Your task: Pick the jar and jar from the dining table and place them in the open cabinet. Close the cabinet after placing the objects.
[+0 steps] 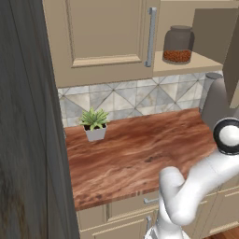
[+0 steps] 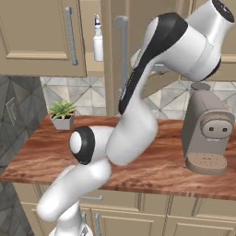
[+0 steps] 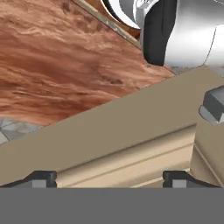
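Observation:
One jar (image 1: 178, 44), clear glass with a dark lid and reddish-brown grains, stands on the shelf of the open cabinet (image 1: 196, 63). The cabinet's right door (image 2: 120, 60) is swung out edge-on, its long silver handle (image 2: 122, 44) facing me. In the hand view my gripper (image 3: 109, 179) is open, its dark fingertips (image 3: 41, 178) wide apart, close against the beige framed door panel (image 3: 131, 144), with nothing between them. The dining table is out of view.
A white spray bottle (image 2: 98, 41) stands inside the cabinet. On the wood counter (image 1: 135, 154) below are a small potted plant (image 1: 94, 123) at the left and a grey coffee machine (image 2: 205, 133) at the right. A dark wall (image 1: 28, 140) bounds the left.

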{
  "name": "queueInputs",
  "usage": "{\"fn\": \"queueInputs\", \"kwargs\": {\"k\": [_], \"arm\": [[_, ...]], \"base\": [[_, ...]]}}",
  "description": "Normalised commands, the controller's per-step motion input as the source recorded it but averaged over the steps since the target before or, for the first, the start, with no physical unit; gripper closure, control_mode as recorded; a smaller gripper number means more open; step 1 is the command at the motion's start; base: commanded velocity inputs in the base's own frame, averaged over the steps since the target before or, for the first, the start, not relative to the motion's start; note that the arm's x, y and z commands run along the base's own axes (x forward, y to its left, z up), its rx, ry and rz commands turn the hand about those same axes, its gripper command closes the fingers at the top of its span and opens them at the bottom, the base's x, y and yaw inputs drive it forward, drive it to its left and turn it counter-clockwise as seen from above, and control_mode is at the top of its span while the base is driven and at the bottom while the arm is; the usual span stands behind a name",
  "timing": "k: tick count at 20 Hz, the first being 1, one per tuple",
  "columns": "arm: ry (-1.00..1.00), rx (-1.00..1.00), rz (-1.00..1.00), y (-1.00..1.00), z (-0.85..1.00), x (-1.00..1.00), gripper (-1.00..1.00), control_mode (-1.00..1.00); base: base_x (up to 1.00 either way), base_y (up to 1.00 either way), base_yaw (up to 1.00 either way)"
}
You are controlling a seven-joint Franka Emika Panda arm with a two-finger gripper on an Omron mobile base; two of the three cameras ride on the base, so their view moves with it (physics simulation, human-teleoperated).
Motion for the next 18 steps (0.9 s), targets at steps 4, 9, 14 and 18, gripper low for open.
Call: {"fn": "queueInputs", "kwargs": {"k": [4, 9, 14, 18], "arm": [[-0.03, -0.3, 0.0, 0.72, 0.0, 0.34, -1.0, -1.0], [-0.12, -0.32, 0.03, 0.54, -0.02, 0.44, -1.0, -1.0], [-0.27, -0.38, 0.09, 0.41, -0.22, 0.31, -1.0, -1.0], [-0.35, -0.38, 0.11, 0.3, -0.26, 0.35, -1.0, -1.0]], "base": [[0.0, 0.0, 0.0], [0.0, 0.0, 0.0], [0.0, 0.0, 0.0], [0.0, 0.0, 0.0]]}}
